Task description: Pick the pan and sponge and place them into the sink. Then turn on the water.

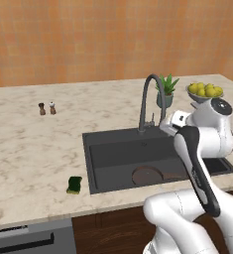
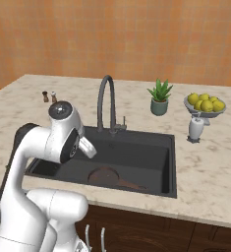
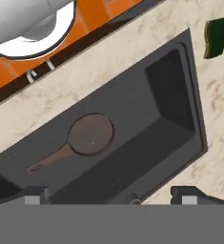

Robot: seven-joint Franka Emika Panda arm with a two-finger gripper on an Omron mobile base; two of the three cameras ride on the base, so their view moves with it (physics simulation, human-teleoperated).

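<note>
Looking down over the sink, I see the pan lying flat in the basin near its front wall. My gripper hangs above, spread and empty. Next comes the sponge on the surface left of the basin: swing over, descend, pinch.

- I see a dark grey-brown pan in the dark grey sink.
- Left of the sink, the sponge is green with a yellow side.
- The counter is beige marble; the wall is orange tile.

White rounded arm segments, dark joints, dark fingers
</note>
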